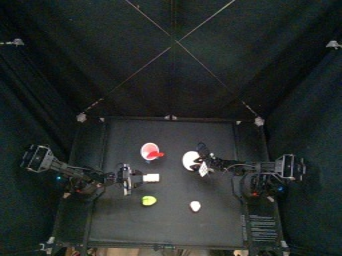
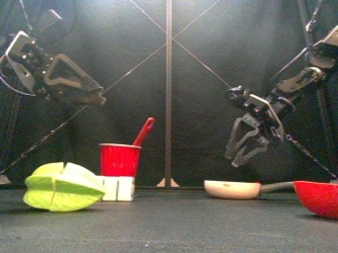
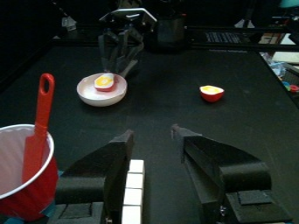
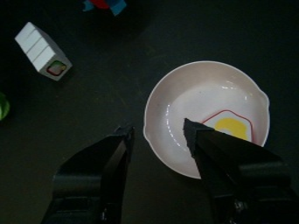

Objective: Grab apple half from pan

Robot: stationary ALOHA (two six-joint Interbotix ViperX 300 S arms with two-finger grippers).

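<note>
I have the right gripper hanging directly over the pan, jaws parted with a narrow gap between them and holding nothing; from the front it hangs clear above the dish without touching it. The pan is a shallow white dish with a small lip on its rim, sitting on the black table right of centre. Inside it lies the apple half, cut face up, yellow flesh with a red skin edge, off-centre toward the rim. I cannot tell its long axis.

The left gripper hangs on its own side of the table, jaws open and empty. Near it are a white block marked with dark lines and a red cup with a red utensil standing in it. A second apple half lies apart from the pan on the bare table. In the front view a green wedge-shaped object sits at the near left, and the second apple half at the near right edge.

I see no legible writing.
</note>
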